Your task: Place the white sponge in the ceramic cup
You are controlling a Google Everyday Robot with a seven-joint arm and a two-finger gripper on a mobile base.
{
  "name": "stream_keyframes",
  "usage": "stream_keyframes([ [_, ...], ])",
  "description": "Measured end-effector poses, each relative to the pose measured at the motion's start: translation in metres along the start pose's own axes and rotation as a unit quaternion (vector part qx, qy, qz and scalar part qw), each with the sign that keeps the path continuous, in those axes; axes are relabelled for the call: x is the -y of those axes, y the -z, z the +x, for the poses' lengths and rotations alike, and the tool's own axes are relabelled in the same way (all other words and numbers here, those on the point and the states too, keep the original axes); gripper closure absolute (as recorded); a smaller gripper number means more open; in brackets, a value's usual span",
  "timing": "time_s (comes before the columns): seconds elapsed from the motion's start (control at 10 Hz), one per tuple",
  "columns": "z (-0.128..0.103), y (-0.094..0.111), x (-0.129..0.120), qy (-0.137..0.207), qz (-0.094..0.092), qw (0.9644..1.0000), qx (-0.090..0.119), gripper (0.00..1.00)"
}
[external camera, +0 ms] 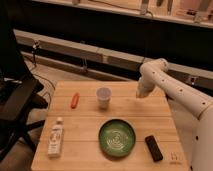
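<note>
**Gripper low over the table's far right, cup off to its side**

From my seat I see the white arm (172, 87) reaching in from the right and bending down, with the gripper (141, 94) at its tip hanging just above the far right part of the wooden table (90, 125). The jaws are pressed together, but I cannot tell whether anything thin sits between them; the tip is a pale blur against the wood.

The ceramic cup (103, 97) stands upright to the left of the jaws, clearly apart from them. I cannot pick out the white sponge anywhere.

Further left of the cup lies a small orange carrot-like object (75, 100). Nearer the camera than the jaws sits the round green plate (117, 138), with a black bar-shaped object (153, 148) just right of it. The white bottle (55, 140) lies flat at the near left, well away from the jaws.
</note>
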Motion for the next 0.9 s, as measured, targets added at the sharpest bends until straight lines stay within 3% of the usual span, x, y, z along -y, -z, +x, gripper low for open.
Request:
stream_keyframes([
  [0.9,-0.02,0.017,0.02,0.022,0.015,0.9996,0.002,1.0],
])
